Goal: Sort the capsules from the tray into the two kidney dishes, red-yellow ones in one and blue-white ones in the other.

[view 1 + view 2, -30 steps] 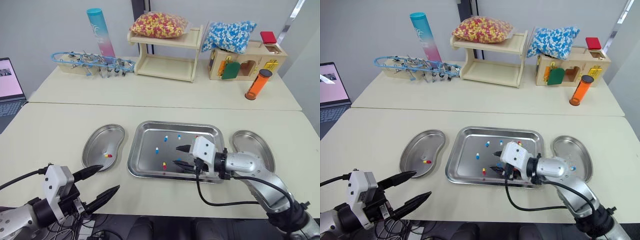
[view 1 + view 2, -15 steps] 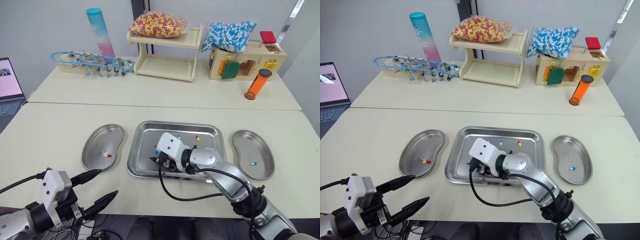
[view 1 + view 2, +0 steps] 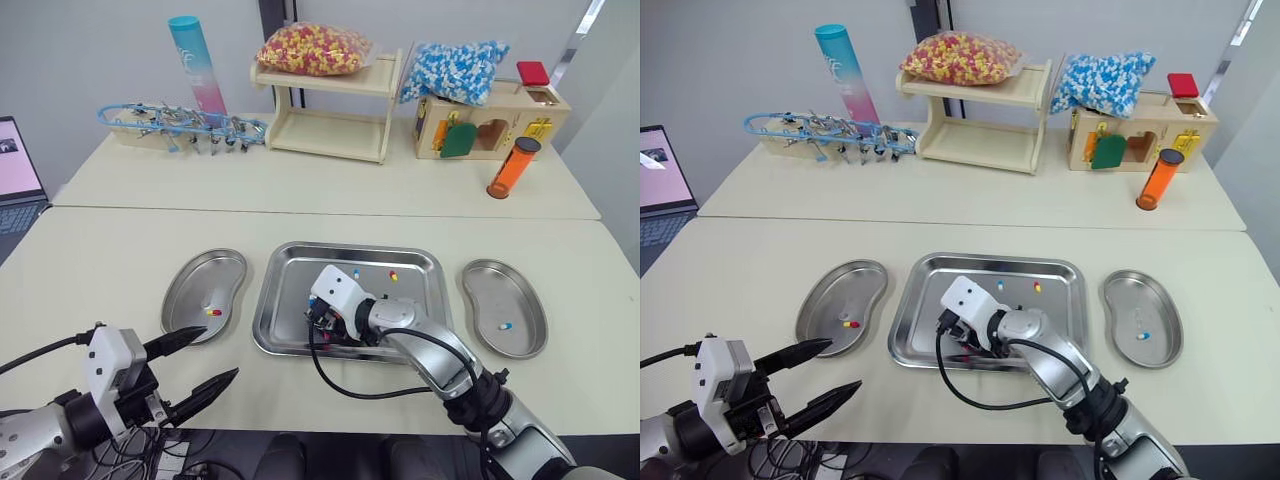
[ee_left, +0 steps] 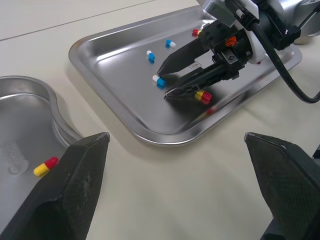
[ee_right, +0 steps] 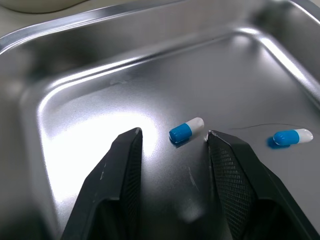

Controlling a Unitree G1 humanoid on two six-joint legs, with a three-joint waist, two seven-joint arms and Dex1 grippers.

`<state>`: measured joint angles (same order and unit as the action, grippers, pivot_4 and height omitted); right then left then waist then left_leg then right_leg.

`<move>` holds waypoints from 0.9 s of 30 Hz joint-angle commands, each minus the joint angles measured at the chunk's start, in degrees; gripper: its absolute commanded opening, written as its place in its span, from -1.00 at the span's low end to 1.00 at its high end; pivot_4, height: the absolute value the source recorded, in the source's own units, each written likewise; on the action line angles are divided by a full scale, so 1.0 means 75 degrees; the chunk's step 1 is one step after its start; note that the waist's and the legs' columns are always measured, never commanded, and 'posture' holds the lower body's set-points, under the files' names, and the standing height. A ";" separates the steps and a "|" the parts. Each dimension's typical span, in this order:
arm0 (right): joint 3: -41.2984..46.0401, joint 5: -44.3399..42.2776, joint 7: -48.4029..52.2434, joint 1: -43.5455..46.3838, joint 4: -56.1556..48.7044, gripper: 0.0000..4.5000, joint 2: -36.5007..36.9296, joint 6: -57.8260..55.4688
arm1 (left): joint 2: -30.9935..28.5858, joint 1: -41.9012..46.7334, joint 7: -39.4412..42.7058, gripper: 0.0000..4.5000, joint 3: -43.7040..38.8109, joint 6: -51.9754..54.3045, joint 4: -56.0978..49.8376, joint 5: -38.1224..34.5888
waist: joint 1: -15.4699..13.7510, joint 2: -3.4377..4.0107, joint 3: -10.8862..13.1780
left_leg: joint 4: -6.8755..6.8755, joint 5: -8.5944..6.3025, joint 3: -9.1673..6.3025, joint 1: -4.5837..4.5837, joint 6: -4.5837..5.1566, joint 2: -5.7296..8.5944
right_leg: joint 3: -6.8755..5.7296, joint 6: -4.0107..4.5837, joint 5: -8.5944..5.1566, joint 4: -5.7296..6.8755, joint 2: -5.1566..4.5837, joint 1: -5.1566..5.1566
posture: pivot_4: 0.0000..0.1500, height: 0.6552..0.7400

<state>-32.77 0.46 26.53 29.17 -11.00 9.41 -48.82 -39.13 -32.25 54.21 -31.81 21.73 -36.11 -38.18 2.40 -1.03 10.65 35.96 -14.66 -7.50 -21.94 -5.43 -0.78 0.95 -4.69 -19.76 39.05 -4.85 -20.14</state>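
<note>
My right gripper (image 5: 172, 136) is down in the left part of the steel tray (image 3: 350, 247), open, its fingertips on either side of a blue-white capsule (image 5: 186, 130) lying on the tray floor. A second blue-white capsule (image 5: 289, 136) lies just beside it, and a red-yellow one (image 4: 202, 96) is close to the fingers. Two more capsules (image 3: 355, 273) (image 3: 393, 276) lie toward the tray's far side. The left kidney dish (image 3: 215, 272) holds a red-yellow capsule (image 3: 213, 311). The right kidney dish (image 3: 490, 280) holds a blue-white capsule (image 3: 507, 324). My left gripper (image 3: 205, 362) hangs open and empty near the table's front edge.
On the back table stand a wooden shelf with a bag of red-yellow capsules (image 3: 315, 48), a bag of blue-white capsules (image 3: 455, 70) on a wooden box (image 3: 500, 125), an orange tube (image 3: 505, 168), a blue-pink cylinder (image 3: 195, 65) and a tool rack (image 3: 180, 125). A laptop (image 3: 15, 160) sits far left.
My right gripper has crossed from the right side of the tray to its left part and now straddles a blue-white capsule. The left gripper has barely moved.
</note>
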 commanded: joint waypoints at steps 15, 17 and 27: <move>0.0113 0.0207 -0.0172 -0.0028 0.0751 -0.17 -0.0390 0.0430 | -0.0209 0.0449 -0.0682 1.00 0.0130 0.0788 -0.0768 -0.0383 | 0.0074 0.0002 -0.0003 | 0.0000 0.0000 -0.0002 0.0006 0.0000 -0.0001 | 0.0002 0.0000 0.0000 0.0004 0.0002 0.0001 | 1.00 1.00; 0.0039 0.0281 -0.0149 0.0004 0.0776 -0.36 -0.0326 0.0586 | -0.0213 0.0467 -0.0686 1.00 0.0143 0.0804 -0.0751 -0.0381 | 0.0074 0.0001 -0.0003 | 0.0000 0.0000 -0.0002 0.0005 0.0000 -0.0001 | 0.0002 0.0000 0.0000 0.0003 0.0002 0.0001 | 1.00 1.00; -0.0015 0.0433 0.0130 0.0149 0.0794 -0.99 -0.0325 0.1286 | -0.0133 0.0400 -0.0592 1.00 0.0132 0.0704 -0.0607 -0.0250 | 0.0093 0.0001 -0.0003 | -0.0001 0.0000 -0.0002 0.0004 0.0000 -0.0001 | 0.0003 0.0000 0.0000 0.0002 0.0002 0.0001 | 1.00 1.00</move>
<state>-32.79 3.42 27.04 29.84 -4.72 7.30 -40.16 -40.24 -29.04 49.50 -30.69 28.05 -40.09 -40.05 3.10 -1.02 10.62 35.95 -14.66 -7.50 -21.91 -5.43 -0.78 0.97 -4.69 -19.76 39.07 -4.83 -20.14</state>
